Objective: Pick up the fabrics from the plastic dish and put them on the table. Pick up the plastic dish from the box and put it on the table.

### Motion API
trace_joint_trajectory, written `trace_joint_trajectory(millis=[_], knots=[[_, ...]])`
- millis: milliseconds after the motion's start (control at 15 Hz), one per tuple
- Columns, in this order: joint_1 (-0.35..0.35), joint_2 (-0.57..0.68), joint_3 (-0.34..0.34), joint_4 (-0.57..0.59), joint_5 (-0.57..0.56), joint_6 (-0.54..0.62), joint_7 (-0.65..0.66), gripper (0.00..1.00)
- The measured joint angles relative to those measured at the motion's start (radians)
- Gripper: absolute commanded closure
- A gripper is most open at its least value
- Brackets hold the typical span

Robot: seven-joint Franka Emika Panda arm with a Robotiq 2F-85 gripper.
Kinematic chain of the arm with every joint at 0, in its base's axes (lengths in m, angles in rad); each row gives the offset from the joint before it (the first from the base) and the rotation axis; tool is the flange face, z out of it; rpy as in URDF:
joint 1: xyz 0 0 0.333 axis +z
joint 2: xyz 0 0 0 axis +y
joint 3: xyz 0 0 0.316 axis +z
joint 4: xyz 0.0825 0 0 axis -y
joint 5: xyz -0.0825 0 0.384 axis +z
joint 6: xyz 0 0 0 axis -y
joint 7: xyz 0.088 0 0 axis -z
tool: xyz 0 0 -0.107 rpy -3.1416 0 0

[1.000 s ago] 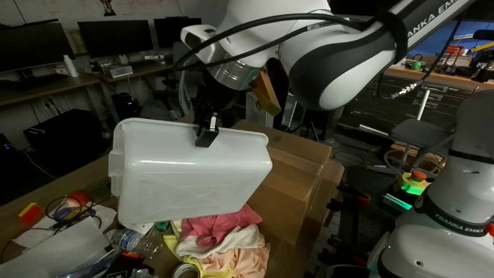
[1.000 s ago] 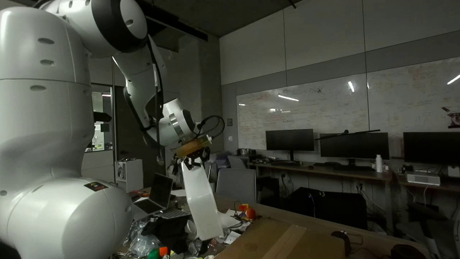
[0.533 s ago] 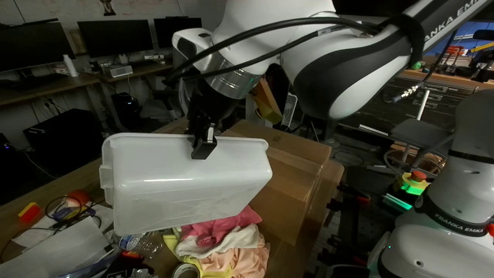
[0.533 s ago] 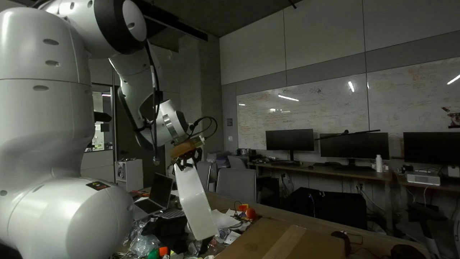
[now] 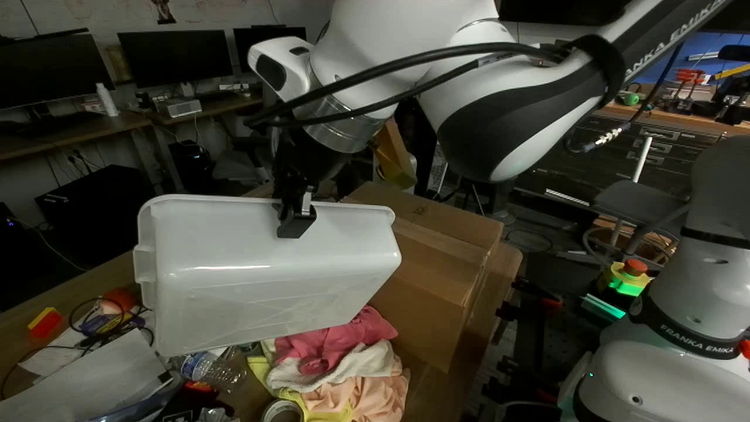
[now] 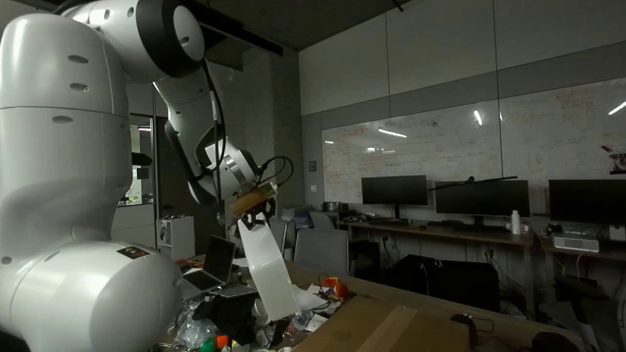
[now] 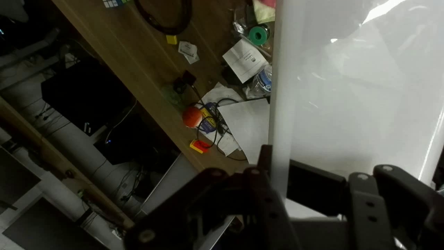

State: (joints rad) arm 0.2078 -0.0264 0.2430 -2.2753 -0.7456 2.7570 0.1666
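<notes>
Gripper (image 7: 281, 170) clamped on tilted plastic dish (image 5: 269, 269), fabrics (image 5: 337, 370) on table (image 5: 430, 390); robot arm (image 5: 521, 123) lettered "FRANKA EMIKA"

In an exterior view, a blue-labelled clear bottle (image 5: 210, 369) lies on its side just beside a large white sheet (image 5: 102, 375) and near a roll of tape (image 5: 282, 404). In the wrist view, a green spool (image 7: 258, 35) sits near a printed sheet (image 7: 245, 60), and a red-and-yellow block (image 7: 198, 146) lies near a round orange thing (image 7: 191, 116) and black cables (image 7: 221, 129). In an exterior view, an open laptop (image 6: 218, 256) stands well apart from three dark monitors (image 6: 481, 198) in front of a whiteboard (image 6: 420, 151), a white bottle (image 6: 515, 222) upright by the middle one
</notes>
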Motion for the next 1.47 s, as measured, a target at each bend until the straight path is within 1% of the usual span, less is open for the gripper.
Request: trace_joint_trajectory(millis=[67,133,200,333,400,533,800,867,1000,1133,1267,1467], knots=[[0.000,0.009,0.000,0.013,-0.027,0.000,0.031,0.99],[0.000,0.019,0.000,0.026,-0.041,0.000,0.055,0.71],[0.000,0.029,0.000,0.038,-0.052,0.000,0.074,0.69],[0.000,0.047,-0.003,0.057,-0.069,-0.002,0.090,0.56],[0.000,0.056,-0.005,0.065,-0.076,-0.004,0.092,0.47],[-0.002,0.070,-0.011,0.080,-0.093,-0.007,0.093,0.34],[-0.006,0.085,-0.019,0.098,-0.096,-0.025,0.093,0.03],[-0.008,0.086,-0.021,0.100,-0.096,-0.029,0.093,0.00],[-0.012,0.086,-0.024,0.105,-0.091,-0.037,0.093,0.00],[-0.017,0.087,-0.028,0.106,-0.056,-0.056,0.088,0.00],[-0.018,0.082,-0.032,0.108,0.051,-0.135,0.049,0.00],[-0.024,0.052,-0.045,0.114,0.291,-0.313,-0.072,0.00]])
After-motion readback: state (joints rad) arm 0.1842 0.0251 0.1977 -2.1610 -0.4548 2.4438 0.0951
